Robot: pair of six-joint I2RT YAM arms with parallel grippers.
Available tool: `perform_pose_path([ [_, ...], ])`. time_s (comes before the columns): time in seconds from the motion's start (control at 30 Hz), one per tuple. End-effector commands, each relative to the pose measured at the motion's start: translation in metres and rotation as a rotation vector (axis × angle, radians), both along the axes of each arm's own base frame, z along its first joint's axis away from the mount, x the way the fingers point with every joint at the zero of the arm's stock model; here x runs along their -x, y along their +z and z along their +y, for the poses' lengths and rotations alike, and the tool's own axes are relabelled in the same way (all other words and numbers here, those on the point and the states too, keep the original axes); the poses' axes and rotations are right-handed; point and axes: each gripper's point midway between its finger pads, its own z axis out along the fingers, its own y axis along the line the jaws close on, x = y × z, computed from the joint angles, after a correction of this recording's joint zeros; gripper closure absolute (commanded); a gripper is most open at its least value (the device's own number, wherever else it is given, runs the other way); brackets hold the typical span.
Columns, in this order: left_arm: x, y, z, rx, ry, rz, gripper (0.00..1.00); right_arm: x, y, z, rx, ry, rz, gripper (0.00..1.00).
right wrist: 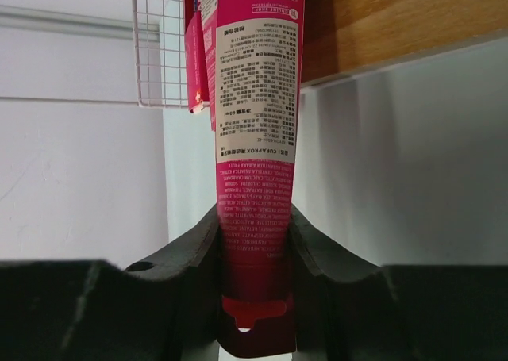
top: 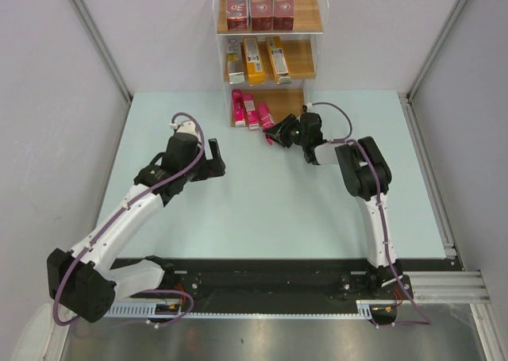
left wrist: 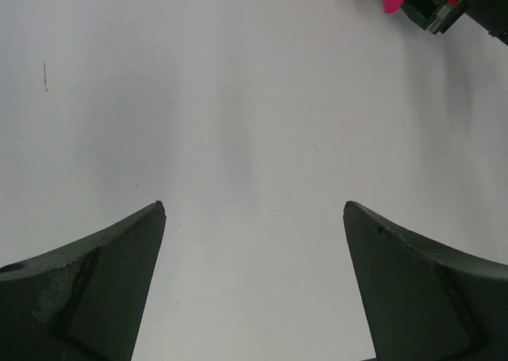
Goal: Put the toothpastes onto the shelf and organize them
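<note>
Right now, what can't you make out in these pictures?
Top view: upper edge cuts off the top tier of the shelf and its dark red cartons; carton print too small to read.
Right wrist view: the pink carton held by the right pincer runs past the top edge, so its far end is unseen.
Left wrist view: shelf out of frame; the open left pincer faces mostly bare table.

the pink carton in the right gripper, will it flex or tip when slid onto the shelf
Probably stiff enough: the pink carton runs straight out from the right gripper, no visible sag. It is gripped near one end, so it may pivot if its far end catches the shelf board. Being slim, it could tip against the neighbouring pink cartons.
</note>
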Motion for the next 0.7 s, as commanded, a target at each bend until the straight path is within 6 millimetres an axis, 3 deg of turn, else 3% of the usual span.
perform_pose_path([
  [0.0, 0.003, 0.015, -0.002, 0.015, -0.028, -0.051, 0.01, -0.011, 0.006, 0.008, 0.000, -0.040, 0.014, 0.69],
  [0.03, 0.003, 0.017, -0.001, 0.016, -0.025, -0.057, 0.00, -0.010, 0.003, 0.009, 0.007, -0.040, 0.026, 0.55],
  [0.1, 0.004, 0.019, -0.002, 0.020, -0.028, -0.062, 0.00, -0.006, -0.006, 0.007, 0.044, -0.038, 0.049, 0.42],
  [0.13, 0.004, 0.018, -0.002, 0.022, -0.029, -0.060, 0.00, -0.004, -0.008, 0.008, 0.064, -0.038, 0.058, 0.27],
  [0.23, 0.005, 0.017, -0.006, 0.038, -0.044, -0.054, 0.00, 0.006, -0.013, 0.004, 0.148, -0.037, 0.077, 0.10],
  [0.37, 0.006, 0.014, -0.010, 0.055, -0.053, -0.049, 0.00, 0.020, -0.020, 0.001, 0.210, -0.036, 0.096, 0.03],
  [0.67, 0.008, 0.011, -0.009, 0.055, -0.053, -0.041, 0.00, 0.050, -0.039, -0.006, 0.276, -0.015, 0.145, 0.06],
])
